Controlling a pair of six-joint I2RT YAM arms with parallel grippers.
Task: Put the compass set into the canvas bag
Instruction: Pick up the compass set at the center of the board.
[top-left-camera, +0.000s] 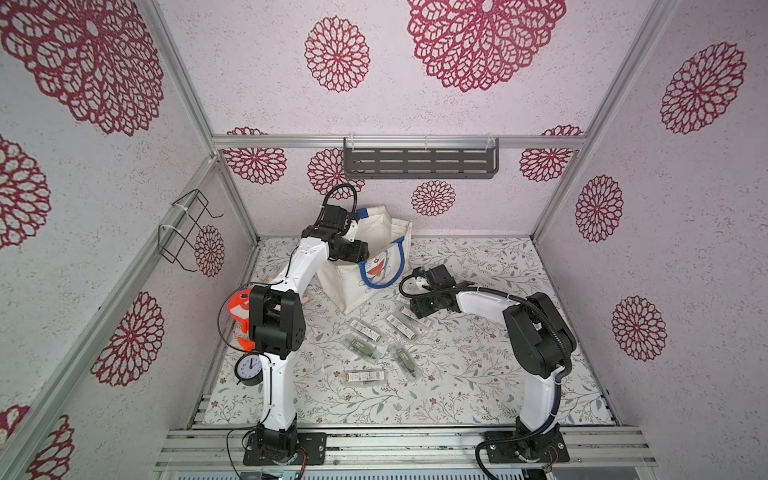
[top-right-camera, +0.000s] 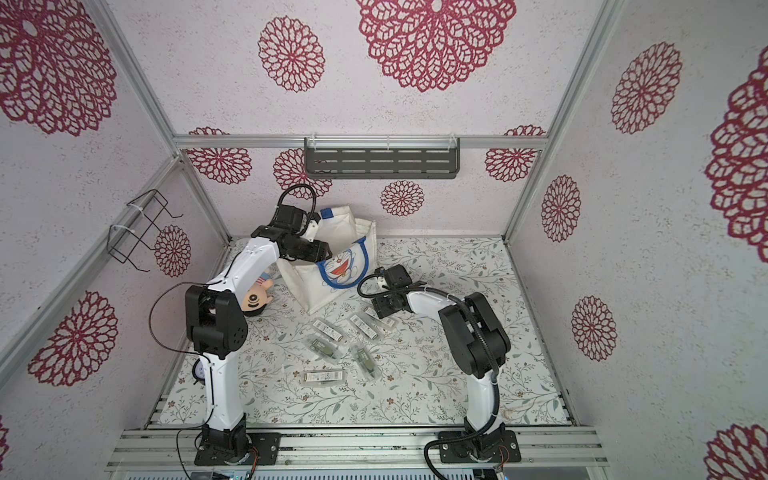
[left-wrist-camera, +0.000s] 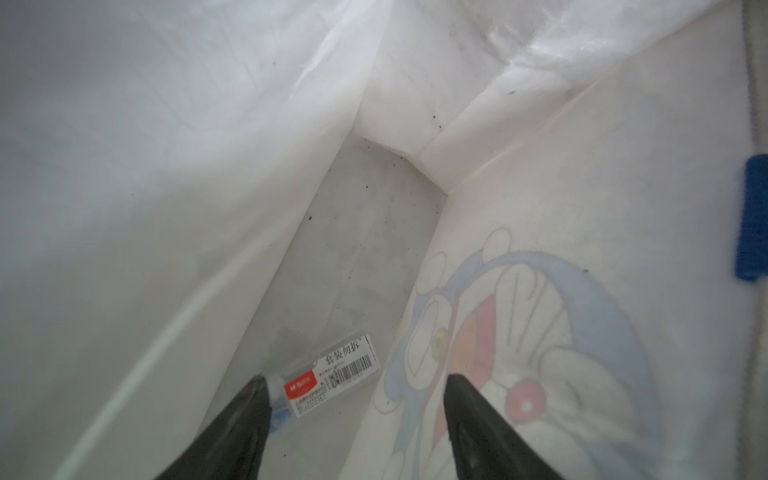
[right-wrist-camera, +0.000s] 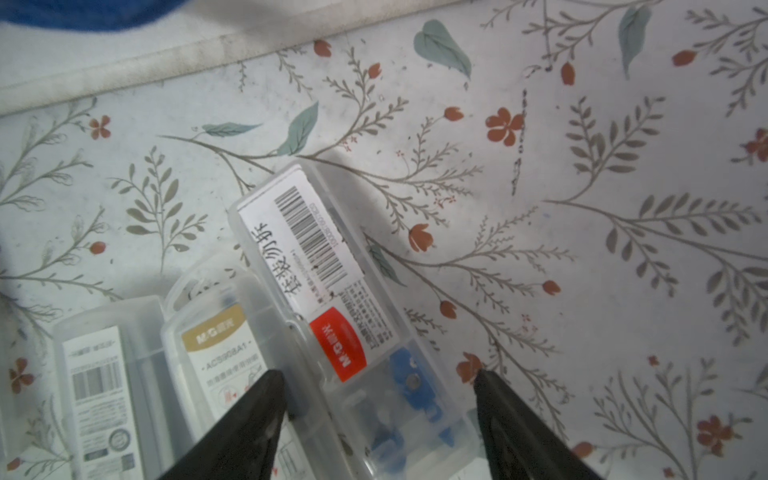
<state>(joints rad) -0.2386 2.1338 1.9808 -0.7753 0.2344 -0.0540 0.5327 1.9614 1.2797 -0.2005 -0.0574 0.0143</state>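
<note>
The canvas bag (top-left-camera: 365, 286) stands open at the back of the table, its blue cat print facing front in both top views (top-right-camera: 338, 270). My left gripper (left-wrist-camera: 355, 378) is down inside the bag, open and holding nothing. One compass set (left-wrist-camera: 332, 374), a clear case with a red and white label, lies loose on the bag's floor well below the fingertips. My right gripper (right-wrist-camera: 379, 374) is open low over the table, its fingers on either side of another clear compass set (right-wrist-camera: 316, 257) with blue parts inside. Several more cases (top-left-camera: 365, 332) lie in front of the bag.
Two further cases (right-wrist-camera: 216, 353) lie right beside the one under my right gripper. A small clock (top-left-camera: 249, 368) and an orange piece (top-left-camera: 239, 311) sit by the left arm, and a plush toy (top-right-camera: 257, 295) lies left of the bag. A grey shelf (top-left-camera: 419, 162) hangs on the back wall.
</note>
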